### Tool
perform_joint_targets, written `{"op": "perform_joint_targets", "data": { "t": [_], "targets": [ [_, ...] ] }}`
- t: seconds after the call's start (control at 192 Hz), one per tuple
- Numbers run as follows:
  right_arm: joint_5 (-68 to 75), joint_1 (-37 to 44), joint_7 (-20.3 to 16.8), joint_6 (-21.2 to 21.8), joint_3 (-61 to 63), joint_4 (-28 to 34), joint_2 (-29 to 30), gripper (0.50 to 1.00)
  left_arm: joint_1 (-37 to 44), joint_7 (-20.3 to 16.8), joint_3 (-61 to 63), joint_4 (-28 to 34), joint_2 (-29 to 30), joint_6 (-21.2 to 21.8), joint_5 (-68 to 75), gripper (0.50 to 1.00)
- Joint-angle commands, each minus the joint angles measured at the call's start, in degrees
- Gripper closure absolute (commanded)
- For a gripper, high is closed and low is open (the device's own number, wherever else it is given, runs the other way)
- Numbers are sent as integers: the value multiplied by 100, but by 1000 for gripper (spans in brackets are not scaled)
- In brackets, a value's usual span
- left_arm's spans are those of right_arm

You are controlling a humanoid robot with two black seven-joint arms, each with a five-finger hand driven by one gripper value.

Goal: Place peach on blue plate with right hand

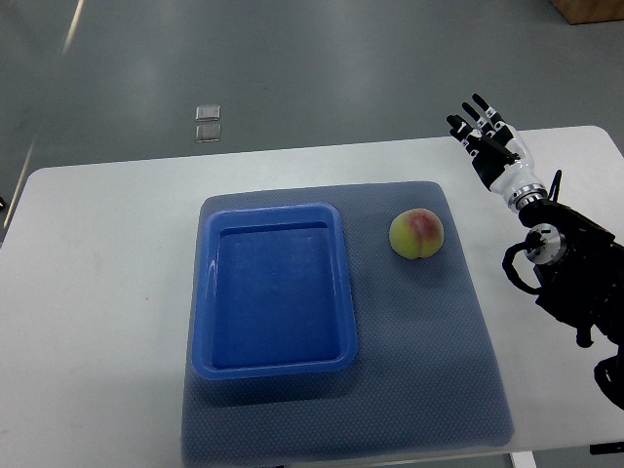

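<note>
A yellow-green peach with a red blush sits on the grey mat, just right of the blue plate, which is a rectangular blue tray with nothing in it. My right hand is raised over the table's far right part, up and to the right of the peach and well apart from it. Its fingers are spread and hold nothing. The left arm does not show.
A grey mat lies under the plate and peach on the white table. Two small square fittings are on the floor beyond the table's far edge. A brown box corner shows at the top right.
</note>
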Motion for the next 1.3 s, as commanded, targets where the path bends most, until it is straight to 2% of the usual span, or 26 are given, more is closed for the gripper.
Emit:
{"op": "perform_joint_targets", "data": {
  "t": [0.0,0.616,0.741,0.851,0.96,1.013,1.018,1.075,1.128,1.133,1.138,1.211,1.216,1.295],
  "targets": [
    [15,-18,8,0,2,-1,0,568,0,-1,0,-24,0,0,1,500],
    [-3,8,8,-158,-51,25,0,568,0,-1,0,-16,0,0,1,500],
    [-12,8,16,-316,-51,447,-18,568,0,-1,0,-16,0,0,1,500],
    [-196,61,140,-431,-139,1229,-325,568,0,-1,0,-16,0,0,1,500],
    [-1416,377,412,-887,-218,1923,-1054,568,0,-1,0,-16,0,0,1,500],
    [-1418,377,412,-888,-218,1923,-1055,568,0,-1,0,-16,0,0,1,500],
    [-2201,560,473,-1053,-218,2176,-1316,568,0,-1,0,-16,0,0,1,500],
    [-3016,773,474,-1134,-218,2345,-1555,568,0,-1,0,-16,0,0,1,500],
    [-3017,773,474,-1134,-218,2345,-1556,568,0,-1,0,-16,0,0,1,500],
    [-3792,947,474,-1134,-226,2450,-1782,568,0,-1,0,-16,0,0,1,500],
    [-3965,983,474,-1108,-226,2468,-1836,568,0,-1,0,-16,0,0,1,500],
    [-4292,1028,482,-1081,-235,2495,-1916,568,0,-1,0,-16,0,0,1,500],
    [-5110,1184,491,-1003,-235,2608,-2073,568,0,-1,0,-16,0,0,1,500],
    [-6294,1414,535,-730,-235,2934,-2346,568,0,-1,0,-16,0,0,1,500]
  ]
}}
